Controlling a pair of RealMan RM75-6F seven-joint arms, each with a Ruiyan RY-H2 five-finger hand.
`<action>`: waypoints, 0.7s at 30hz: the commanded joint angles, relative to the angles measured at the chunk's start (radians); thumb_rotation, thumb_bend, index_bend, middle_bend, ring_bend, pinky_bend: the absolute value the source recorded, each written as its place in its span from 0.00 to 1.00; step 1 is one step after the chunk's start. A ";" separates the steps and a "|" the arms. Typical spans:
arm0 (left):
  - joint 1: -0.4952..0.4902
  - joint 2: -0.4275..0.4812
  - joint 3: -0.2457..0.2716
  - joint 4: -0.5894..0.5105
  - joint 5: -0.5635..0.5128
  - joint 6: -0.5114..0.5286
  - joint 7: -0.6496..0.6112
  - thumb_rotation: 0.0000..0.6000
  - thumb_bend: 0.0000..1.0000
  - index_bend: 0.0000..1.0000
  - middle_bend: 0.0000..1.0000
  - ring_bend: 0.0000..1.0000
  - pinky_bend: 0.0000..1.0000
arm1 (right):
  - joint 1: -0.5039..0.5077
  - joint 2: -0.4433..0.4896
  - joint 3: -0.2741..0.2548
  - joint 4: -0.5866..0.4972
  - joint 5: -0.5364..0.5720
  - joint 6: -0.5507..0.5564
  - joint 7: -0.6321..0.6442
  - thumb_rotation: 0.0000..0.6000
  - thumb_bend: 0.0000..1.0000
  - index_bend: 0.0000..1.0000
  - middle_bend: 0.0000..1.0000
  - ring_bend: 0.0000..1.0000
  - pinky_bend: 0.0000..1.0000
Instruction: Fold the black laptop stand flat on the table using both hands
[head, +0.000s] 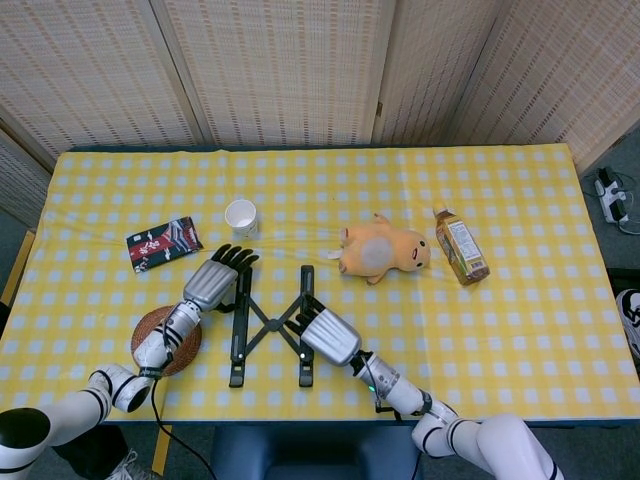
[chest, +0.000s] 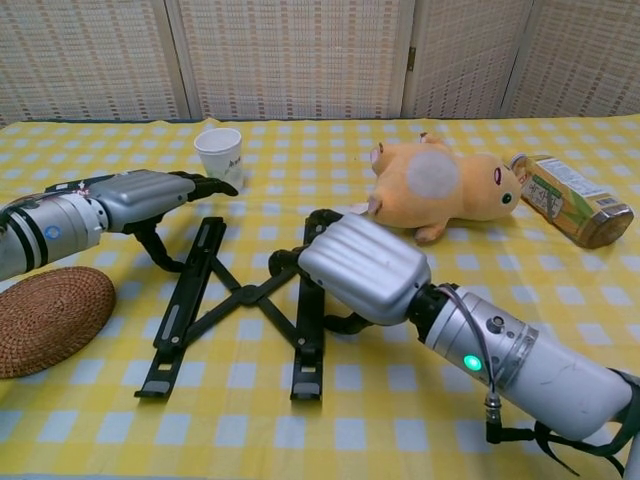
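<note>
The right hand (chest: 362, 266) is curling its fingers around the right bar of the black laptop stand (chest: 215, 300). The left hand (chest: 150, 195) is hanging over the left bar, fingers spread, holding nothing.

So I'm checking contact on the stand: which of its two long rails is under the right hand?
The rail nearer the plush toy: the right hand covers its far part. The other rail lies by the left hand, toward the woven coaster.
</note>
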 joint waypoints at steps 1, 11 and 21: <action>-0.001 0.002 0.001 -0.007 0.001 -0.002 -0.001 1.00 0.19 0.10 0.08 0.00 0.01 | 0.002 -0.004 -0.001 0.004 -0.001 0.001 0.000 1.00 0.26 0.33 0.51 0.46 0.19; -0.003 0.011 0.005 -0.051 0.009 0.001 -0.007 1.00 0.19 0.10 0.08 0.00 0.01 | 0.012 -0.032 -0.002 0.026 -0.005 0.008 -0.001 1.00 0.26 0.33 0.51 0.45 0.19; -0.010 0.020 0.010 -0.109 0.025 0.009 0.002 1.00 0.19 0.10 0.08 0.00 0.01 | 0.017 -0.051 -0.013 0.027 -0.013 0.008 -0.014 1.00 0.26 0.33 0.51 0.45 0.20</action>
